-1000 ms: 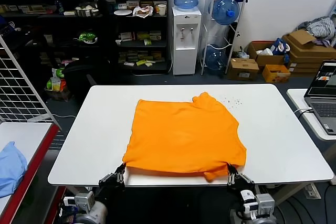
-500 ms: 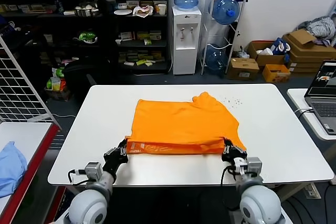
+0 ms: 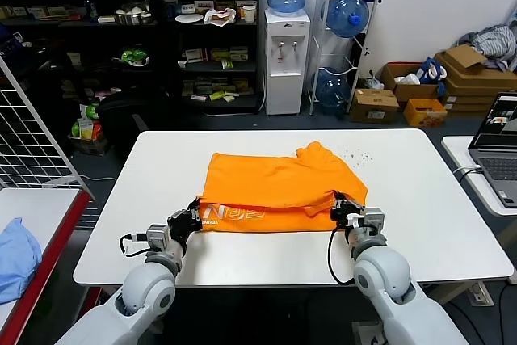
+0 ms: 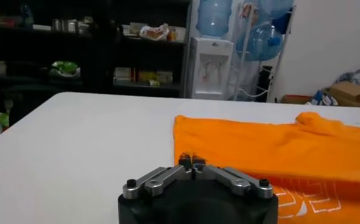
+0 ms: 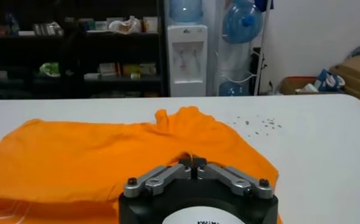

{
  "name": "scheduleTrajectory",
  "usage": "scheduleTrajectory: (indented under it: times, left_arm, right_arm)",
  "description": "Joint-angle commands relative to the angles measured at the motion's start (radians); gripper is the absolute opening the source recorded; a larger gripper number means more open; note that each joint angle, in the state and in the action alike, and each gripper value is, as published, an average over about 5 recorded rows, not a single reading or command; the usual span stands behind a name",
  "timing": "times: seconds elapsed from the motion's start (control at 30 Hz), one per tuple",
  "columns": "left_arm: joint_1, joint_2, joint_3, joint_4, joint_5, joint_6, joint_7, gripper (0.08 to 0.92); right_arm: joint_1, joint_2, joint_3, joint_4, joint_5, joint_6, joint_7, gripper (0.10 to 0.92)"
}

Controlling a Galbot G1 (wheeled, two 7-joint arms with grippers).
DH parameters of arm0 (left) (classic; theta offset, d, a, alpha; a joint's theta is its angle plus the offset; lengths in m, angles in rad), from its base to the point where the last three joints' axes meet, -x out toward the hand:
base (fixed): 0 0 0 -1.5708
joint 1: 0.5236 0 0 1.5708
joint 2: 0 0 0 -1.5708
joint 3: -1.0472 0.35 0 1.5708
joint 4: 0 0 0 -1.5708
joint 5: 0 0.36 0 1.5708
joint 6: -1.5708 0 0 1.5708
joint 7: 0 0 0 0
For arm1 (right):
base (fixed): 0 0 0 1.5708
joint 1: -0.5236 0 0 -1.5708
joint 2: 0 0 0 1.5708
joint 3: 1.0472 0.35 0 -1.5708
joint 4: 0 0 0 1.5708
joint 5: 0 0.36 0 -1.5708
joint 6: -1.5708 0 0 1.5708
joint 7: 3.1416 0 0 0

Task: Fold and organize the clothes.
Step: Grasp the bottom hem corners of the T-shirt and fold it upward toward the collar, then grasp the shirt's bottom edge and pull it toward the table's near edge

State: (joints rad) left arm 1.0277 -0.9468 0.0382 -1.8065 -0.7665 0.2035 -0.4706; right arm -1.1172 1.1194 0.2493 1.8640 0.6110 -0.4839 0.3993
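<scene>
Table (image 3: 428, 199) carries your orange T-shirt (image 3: 279, 183) mid-surface, its near hem folded back so white lettering (image 3: 242, 216) faces up. Your left gripper (image 3: 192, 220) pinches that fold's left corner, fingers closed on fabric; your right gripper (image 3: 343, 209) is clamped likewise on the right corner.

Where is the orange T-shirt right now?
In the head view, the orange T-shirt lies mid-table, its near edge folded up between the left gripper and right gripper.

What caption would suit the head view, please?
Both grippers, left and right, carry the orange T-shirt hem forward, lettering exposed.
</scene>
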Motion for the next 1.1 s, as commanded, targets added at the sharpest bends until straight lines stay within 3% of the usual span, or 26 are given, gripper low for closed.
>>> scheduleTrajectory:
  times: [0.03, 0.4, 0.63, 0.83, 0.97, 1.1]
  left_arm:
    - [-0.065, -0.009, 0.028, 0.05, -0.011, 0.041, -0.005, 0.106]
    - [-0.023, 0.011, 0.005, -0.015, -0.052, 0.102, -0.031, 0.396]
    - [0.123, 0.064, -0.059, -0.109, -0.087, 0.117, -0.032, 0.595]
    - [0.205, 0.057, -0.095, -0.121, -0.106, 0.118, -0.021, 0.769]
    - [0.191, 0.033, -0.093, -0.103, -0.116, 0.118, -0.028, 0.878]
    - [0.168, 0.019, -0.085, -0.086, -0.124, 0.119, -0.03, 0.918]
  right_arm:
    - [0.063, 0.002, -0.02, -0.04, 0.014, -0.015, -0.007, 0.204]
    - [0.034, -0.013, 0.009, -0.021, -0.032, 0.052, -0.107, 0.515]
    - [-0.106, -0.113, 0.081, 0.038, -0.068, 0.071, -0.165, 0.723]
    - [-0.22, -0.2, 0.161, 0.048, 0.018, 0.057, -0.217, 0.883]
    - [-0.235, -0.212, 0.185, 0.049, 0.077, 0.024, -0.239, 0.918]
    - [-0.23, -0.21, 0.184, 0.047, 0.103, -0.012, -0.248, 0.921]
